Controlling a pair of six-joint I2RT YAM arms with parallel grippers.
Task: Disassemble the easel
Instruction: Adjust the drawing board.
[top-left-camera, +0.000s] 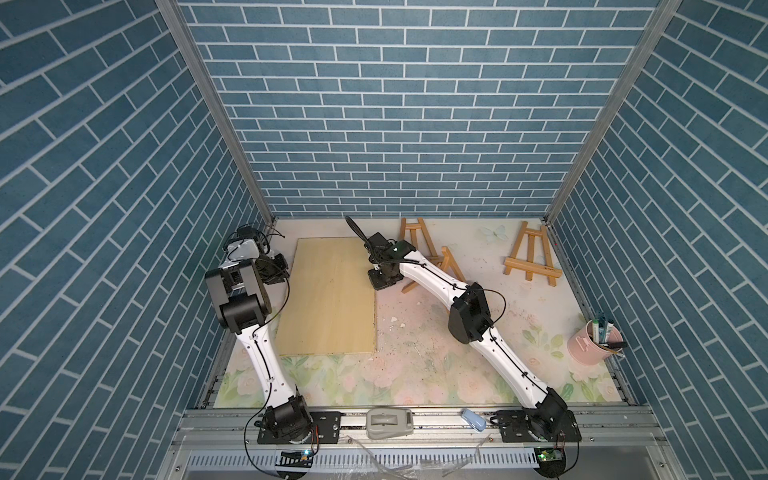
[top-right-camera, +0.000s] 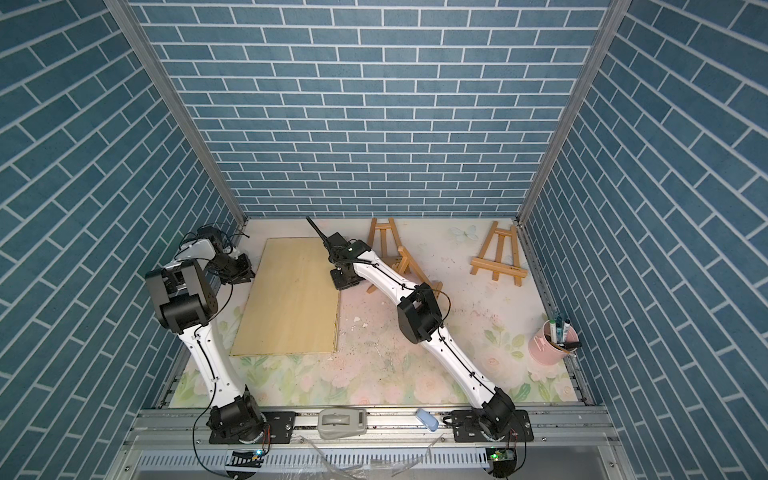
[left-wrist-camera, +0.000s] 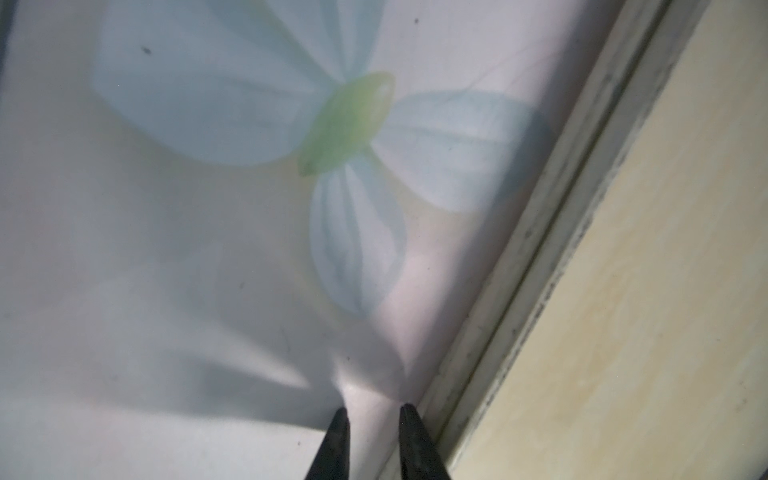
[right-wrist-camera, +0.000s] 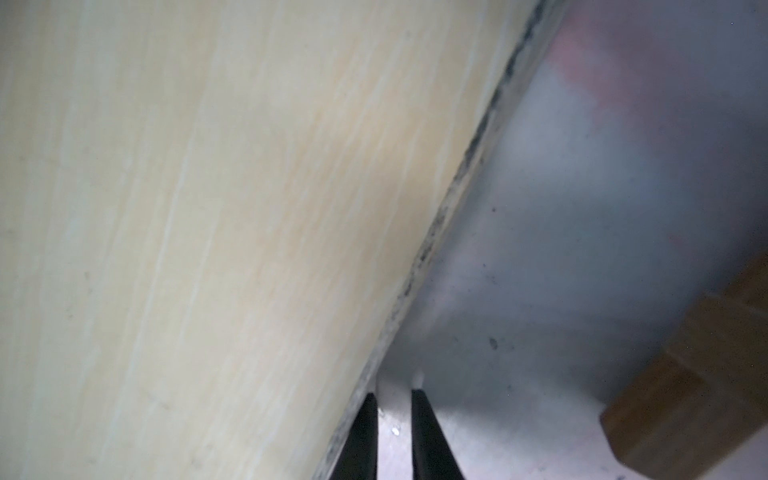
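Flat rect. wood board (top-left-camera: 328, 299); A-frame easel (top-left-camera: 533, 268).

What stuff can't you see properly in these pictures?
- Middle easel: the right arm covers most of it in both top views.
- Wooden piece, right wrist view: blurred, cut off by the picture's edge.
- Markers in the pink cup: too small to read, top views.

Easel partly hidden
The right arm (top-left-camera: 432, 274) covers the middle of an easel (top-left-camera: 453, 266); in the right wrist view, 1 blurred wooden piece (right-wrist-camera: 698, 386) runs off the picture's edge.
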